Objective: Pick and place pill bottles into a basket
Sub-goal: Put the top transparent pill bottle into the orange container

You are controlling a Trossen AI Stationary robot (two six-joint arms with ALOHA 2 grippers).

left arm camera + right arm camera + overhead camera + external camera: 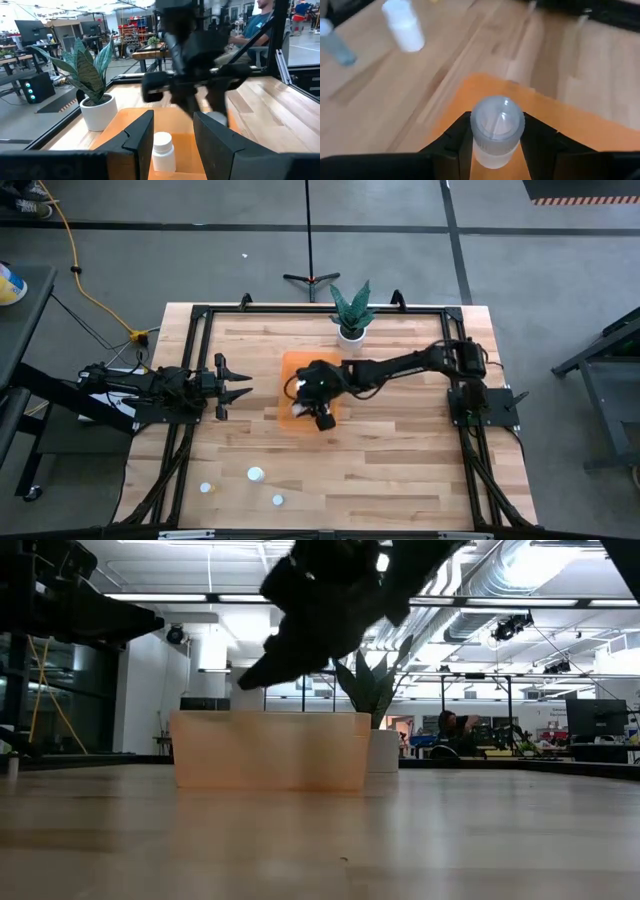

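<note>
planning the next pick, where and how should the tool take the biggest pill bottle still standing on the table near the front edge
Take that pill bottle from straight above, the tool's fingers closing across its round sides just under the cap. It appears to stand upright with bare wood around it, the other two bottles apart from it, so a top-down approach looks unobstructed.

A workshop: exposed ceiling ducts [520, 580], workbenches [150, 50], monitors [30, 32].

Five pill bottles show: one [497, 131] clamped in the right gripper [322, 415], one [162, 150] standing in the single basket [297, 365] beneath it, and three [255, 474] on the table well apart from it. One potted plant [351, 310].
</note>
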